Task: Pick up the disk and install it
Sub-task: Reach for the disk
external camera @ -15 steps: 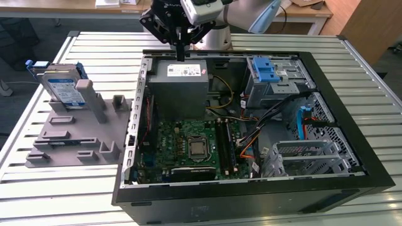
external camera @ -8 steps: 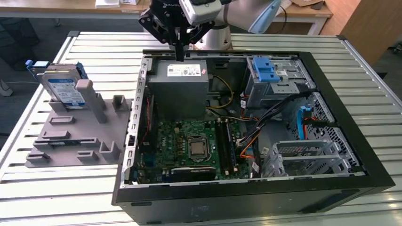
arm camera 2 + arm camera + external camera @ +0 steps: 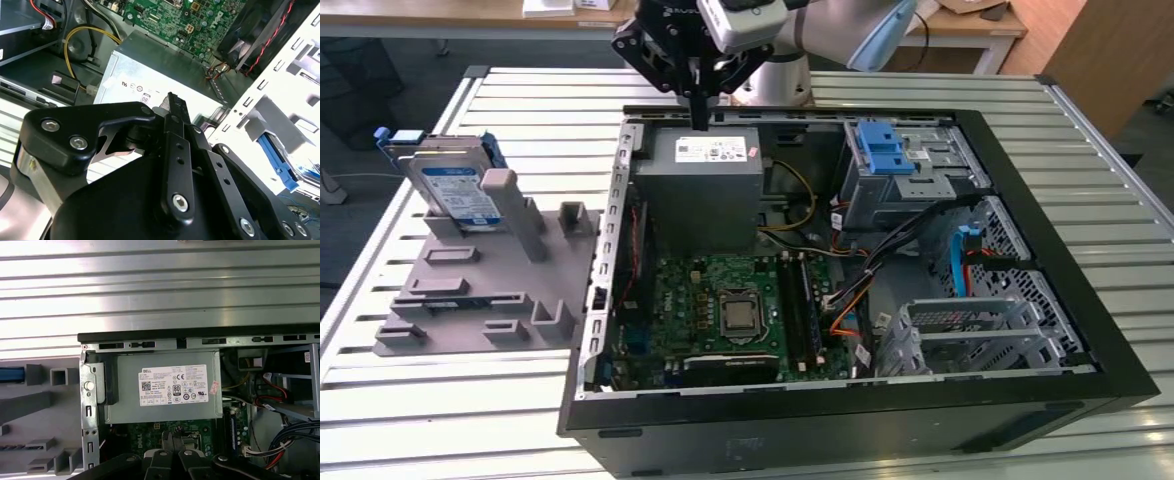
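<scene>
Black linkage of your gripper sits closest to the lens in both wrist views. Your jaws are pressed together with nothing between them. In the exterior view the gripper hangs just above the grey metal power-supply box, by the rear wall of the open black computer case. Your flat silver-grey disk, edged by a blue plastic bracket, stands on edge among the upright posts of the grey plastic fixture plate. That puts it outside the case at the exterior view's left, well apart from the gripper.

You face two risks, by my judgement. A skewed pinch could tip the disk or wedge it against the posts, since it stands tall on a narrow edge. Loose cables inside the case could snag a carried disk.

As for writing, the disk carries a blue-and-white label, and the power-supply box carries a white sticker of small print and marks. Both are left unread.
</scene>
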